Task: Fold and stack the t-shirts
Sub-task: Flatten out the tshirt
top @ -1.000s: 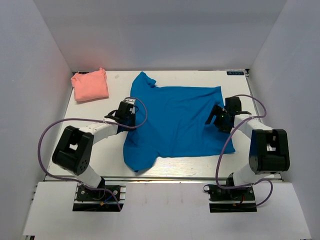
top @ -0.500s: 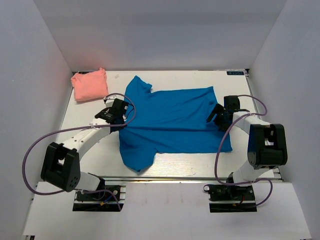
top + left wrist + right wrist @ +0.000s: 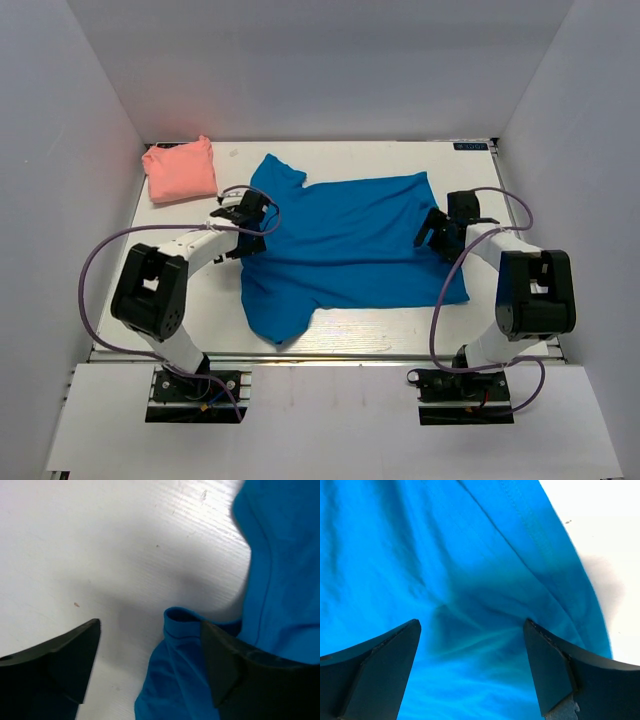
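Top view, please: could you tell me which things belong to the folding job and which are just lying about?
For the job: blue t-shirt, spread out; pink t-shirt, folded, far-left corner; left gripper and right gripper, both open.
Just there: table; purple cables; small dark label.

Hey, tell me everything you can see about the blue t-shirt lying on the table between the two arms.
The blue t-shirt is bright blue soft cloth with stitched hems. It is spread mostly flat on the white table, lightly wrinkled and not yet folded. Its two short sleeves lie on the left side, one far, one near. The left gripper is at its left edge, with a bunched fold between the open fingers. The right gripper is open over creased cloth near its right hem.
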You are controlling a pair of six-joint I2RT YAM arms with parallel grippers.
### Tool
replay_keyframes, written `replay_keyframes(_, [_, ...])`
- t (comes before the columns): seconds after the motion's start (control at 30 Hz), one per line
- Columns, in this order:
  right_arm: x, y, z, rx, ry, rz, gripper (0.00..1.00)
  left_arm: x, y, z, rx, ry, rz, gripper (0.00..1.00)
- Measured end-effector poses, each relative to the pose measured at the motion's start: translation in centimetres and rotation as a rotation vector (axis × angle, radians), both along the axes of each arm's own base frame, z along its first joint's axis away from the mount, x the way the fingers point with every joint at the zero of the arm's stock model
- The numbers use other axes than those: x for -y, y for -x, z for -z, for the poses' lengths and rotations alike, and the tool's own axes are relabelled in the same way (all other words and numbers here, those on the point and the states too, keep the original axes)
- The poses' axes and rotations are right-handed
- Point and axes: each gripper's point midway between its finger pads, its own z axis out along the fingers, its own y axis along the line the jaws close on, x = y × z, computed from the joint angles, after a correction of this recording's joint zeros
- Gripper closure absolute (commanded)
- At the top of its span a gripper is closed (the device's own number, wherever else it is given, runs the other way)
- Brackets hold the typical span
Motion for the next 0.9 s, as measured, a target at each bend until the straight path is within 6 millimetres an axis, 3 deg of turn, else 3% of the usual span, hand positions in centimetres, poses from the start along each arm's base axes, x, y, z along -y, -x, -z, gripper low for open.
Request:
replay_keyframes(0.03, [0.0,0.2,-0.2,0.002,0.012,-0.017,0.11,0.1,-0.3,-0.4,0.007,0.003,0.002,0.0])
replay_keyframes(0.23, [-0.4,-0.8,-4.9,0.146,0.062,-0.119,0.11,1.7,-3.4,-5.0,0.167,0.069,0.071,0.0])
replay_keyframes(0.37, [-1.4,-3.2,-7.6,0.235,0.086,-0.186,0.11,4.2,-7.0,-7.1,0.236,0.118,0.17,0.0])
replay_keyframes(0.43, [-1.7,-4.2,-7.8,0.249,0.095,-0.205,0.11,5.7,-9.5,-7.4,0.253,0.132,0.214,0.0])
replay_keyframes(0.57, [-2.4,-6.4,-6.4,0.219,0.104,-0.249,0.11,8.1,-13.8,-4.8,0.224,0.128,0.288,0.0])
replay_keyframes(0.77, [-3.1,-10.5,-3.2,0.15,0.108,-0.281,0.11,10.2,-17.2,2.1,0.099,0.128,0.373,0.0])
replay_keyframes(0.9, [-3.2,-12.8,-1.5,0.11,0.115,-0.273,0.11,11.3,-20.5,2.3,0.13,0.146,0.397,0.0])
